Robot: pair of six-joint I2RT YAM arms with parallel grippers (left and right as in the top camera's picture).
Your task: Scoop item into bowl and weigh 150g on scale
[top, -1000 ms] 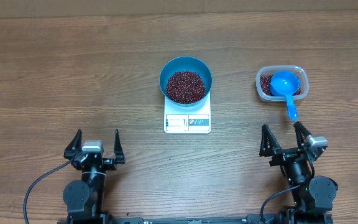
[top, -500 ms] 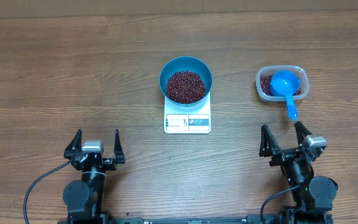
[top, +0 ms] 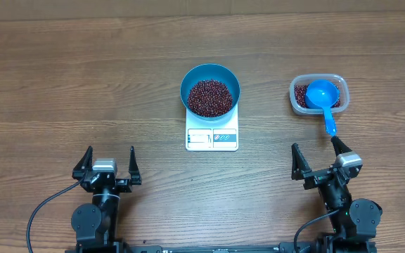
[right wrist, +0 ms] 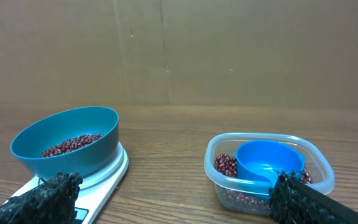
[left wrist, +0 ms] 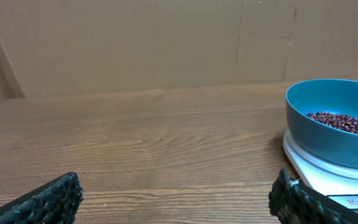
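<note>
The blue scoop (top: 322, 93) lies in the clear tub (top: 295, 106) at the upper right, its handle pointing down at the right gripper (top: 315, 148) just below, whose jaws stand wide apart and empty. The left gripper (top: 110, 152), lower left, is open too, far off. The bowl (top: 210, 71) of beans (top: 210, 98) sits on the scale (top: 211, 139), mid-frame, open table (top: 83, 84) around.

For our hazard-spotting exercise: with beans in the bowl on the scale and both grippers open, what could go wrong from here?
1. The bowl overhangs the scale; a nudge might slide or tip it, spilling beans.
2. The handle of the scoop juts over the rim of the tub toward the right gripper; a clumsy grab could tip the tub.
</note>
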